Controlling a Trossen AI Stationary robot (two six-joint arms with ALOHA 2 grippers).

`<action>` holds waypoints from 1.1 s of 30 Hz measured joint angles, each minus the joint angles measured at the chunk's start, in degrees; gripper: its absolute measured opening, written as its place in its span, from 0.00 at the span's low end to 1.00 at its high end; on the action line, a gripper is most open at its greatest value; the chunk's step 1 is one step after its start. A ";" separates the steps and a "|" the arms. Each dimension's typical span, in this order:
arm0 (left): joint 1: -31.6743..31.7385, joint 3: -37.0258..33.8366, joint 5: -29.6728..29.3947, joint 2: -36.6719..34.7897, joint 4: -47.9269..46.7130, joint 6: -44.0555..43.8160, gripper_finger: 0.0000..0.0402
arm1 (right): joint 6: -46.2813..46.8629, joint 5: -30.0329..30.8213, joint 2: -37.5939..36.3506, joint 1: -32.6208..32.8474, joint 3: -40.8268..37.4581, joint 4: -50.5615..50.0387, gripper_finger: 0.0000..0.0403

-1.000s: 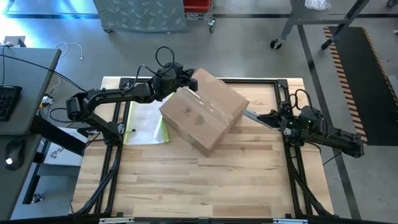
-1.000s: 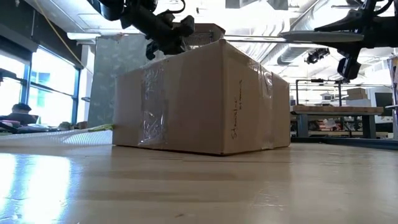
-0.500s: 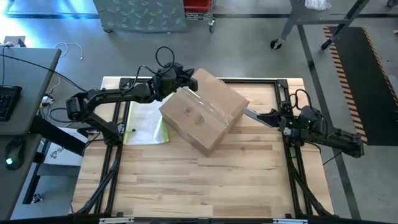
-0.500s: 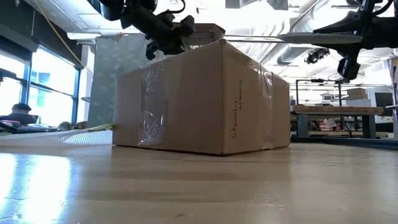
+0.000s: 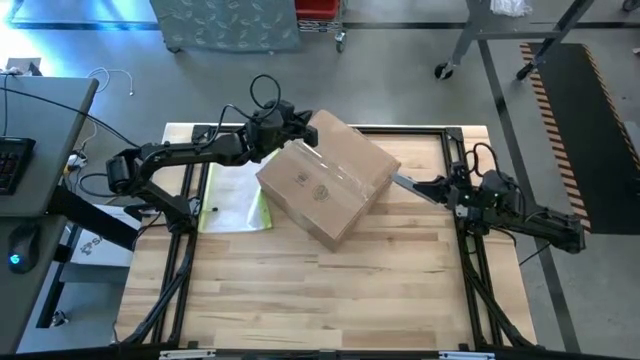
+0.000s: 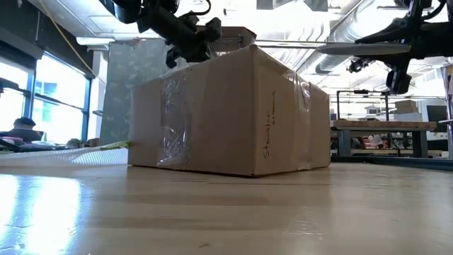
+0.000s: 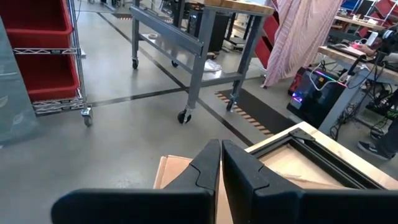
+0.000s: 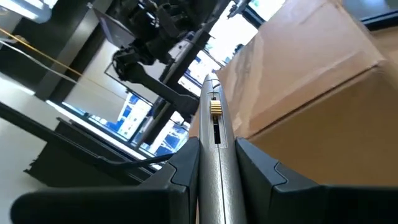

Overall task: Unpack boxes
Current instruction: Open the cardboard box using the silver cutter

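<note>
One cardboard carton (image 5: 327,183), still taped shut, is shown near the worktop's (image 5: 300,290) far edge. The left gripper (image 5: 298,128), clenched empty, is pressed at its far corner; a knife (image 8: 213,134) is grasped by the right gripper (image 5: 443,189). Cutting and unpacking are judged outstanding.

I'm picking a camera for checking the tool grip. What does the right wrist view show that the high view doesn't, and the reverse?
Only the right wrist view shows the grip up close: the right claw shut on a slim silver tool with a yellow band, its tip near the cardboard box.

Only the high view shows the layout: the box sitting skewed on the wooden table, a clear sleeve with yellow edge beside it, and the left claw at the box's far top corner.

Both show the box, the tool and the left arm.
</note>
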 joint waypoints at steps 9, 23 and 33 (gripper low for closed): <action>0.02 0.00 0.92 -0.01 0.60 -0.04 0.00 | 0.19 1.25 0.02 0.00 0.00 -1.63 0.15; 0.02 -0.07 2.68 0.35 1.40 3.37 0.00 | 0.21 4.24 0.02 0.01 0.00 -1.76 0.15; -0.62 -0.07 10.41 0.35 2.03 3.61 0.00 | 0.13 4.24 0.02 0.02 0.00 -1.85 0.15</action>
